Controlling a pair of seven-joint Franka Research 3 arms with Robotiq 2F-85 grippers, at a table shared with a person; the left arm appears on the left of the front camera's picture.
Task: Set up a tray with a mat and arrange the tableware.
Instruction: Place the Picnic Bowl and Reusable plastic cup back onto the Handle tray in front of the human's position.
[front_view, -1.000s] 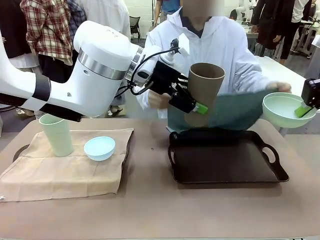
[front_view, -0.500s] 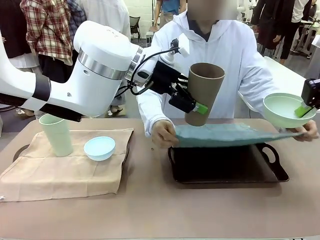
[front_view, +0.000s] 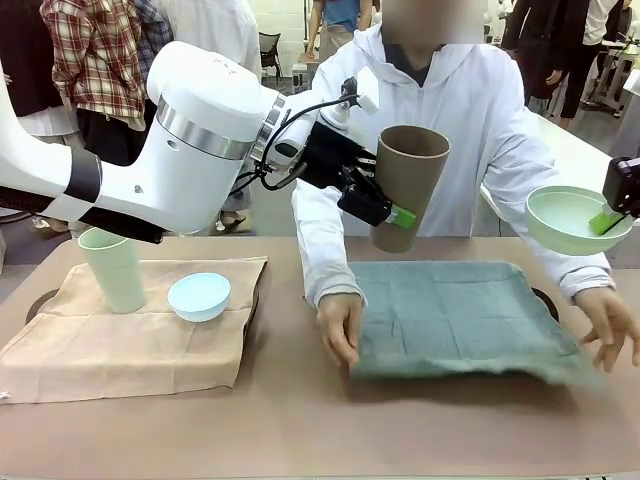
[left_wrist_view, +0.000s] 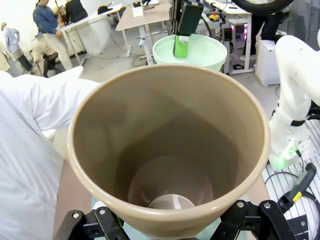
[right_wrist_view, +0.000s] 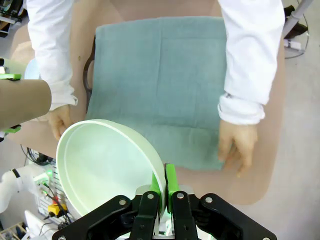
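My left gripper (front_view: 385, 210) is shut on the brown tumbler (front_view: 405, 185), held tilted in the air above the tray's far left corner; its inside (left_wrist_view: 170, 150) faces the left wrist camera. At the right edge my right gripper (front_view: 612, 215) is shut on the rim of the mint green bowl (front_view: 565, 220), held aloft (right_wrist_view: 107, 165). A teal mat (front_view: 455, 315) lies flat over the dark tray (front_view: 544, 298), almost hiding it. The person's hands (front_view: 340, 325) are just beside the mat's near corners. On the left stand the pale green tumbler (front_view: 113, 268) and the light blue bowl (front_view: 199, 296).
The pale green tumbler and blue bowl sit on a beige cloth (front_view: 130, 345) over a second tray (front_view: 38, 302). The person in a white coat (front_view: 440, 120) leans over the table's far side, arms stretched across the mat (right_wrist_view: 160, 85).
The person has lowered the teal mat from the air onto the dark tray and spread it flat, hands now at its near corners. Both arms hold still.
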